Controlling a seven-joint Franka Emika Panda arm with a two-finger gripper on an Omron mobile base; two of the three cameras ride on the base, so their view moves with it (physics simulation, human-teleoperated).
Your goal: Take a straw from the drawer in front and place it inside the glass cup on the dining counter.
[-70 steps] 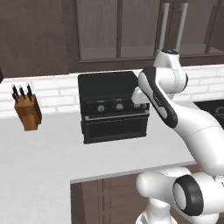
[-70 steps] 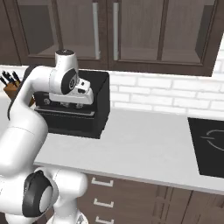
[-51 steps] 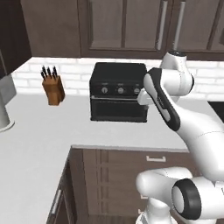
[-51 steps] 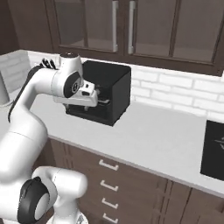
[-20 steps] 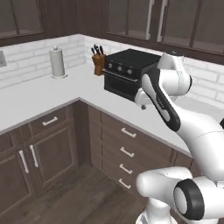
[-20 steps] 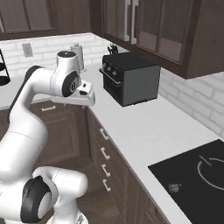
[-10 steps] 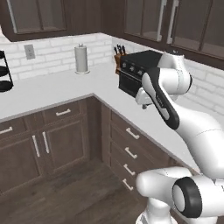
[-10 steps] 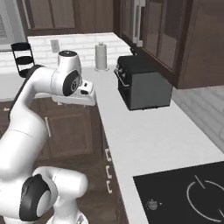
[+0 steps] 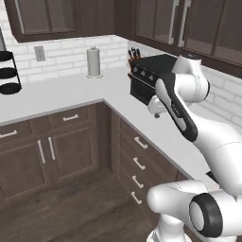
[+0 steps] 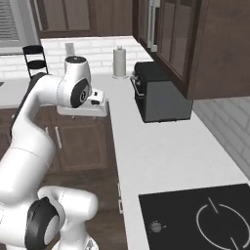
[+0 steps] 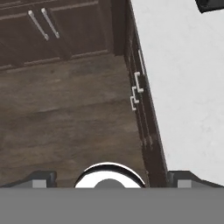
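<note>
My gripper [image 11: 111, 178] hangs over the wooden floor beside the L-shaped white counter [image 11: 183, 74], pointing down. Its two dark fingertips [image 11: 41, 177] stand far apart at the bottom of the hand view, open, with nothing between them. The hand [image 9: 156, 107] sits at the folded arm's end above the counter edge, also seen from the other side [image 10: 97, 99]. A stack of narrow dark-brown drawers [image 9: 138, 163] with silver handles [image 11: 137, 89] runs under this counter. The straw, the glass cup and the dining counter are out of view.
A black oven [image 9: 149, 78] stands on the L-shaped counter, with a knife block [image 9: 133, 57] behind it. A paper towel roll [image 9: 94, 62] and a black tiered stand [image 9: 8, 75] sit along the back wall. A black cooktop [image 10: 205, 217] lies near the right. Cabinet doors [image 9: 47, 156] face open floor.
The whole scene has slid rightwards in both base views: the base has turned left, bringing the counter corner and left cabinets into sight. The arm keeps its pose.
</note>
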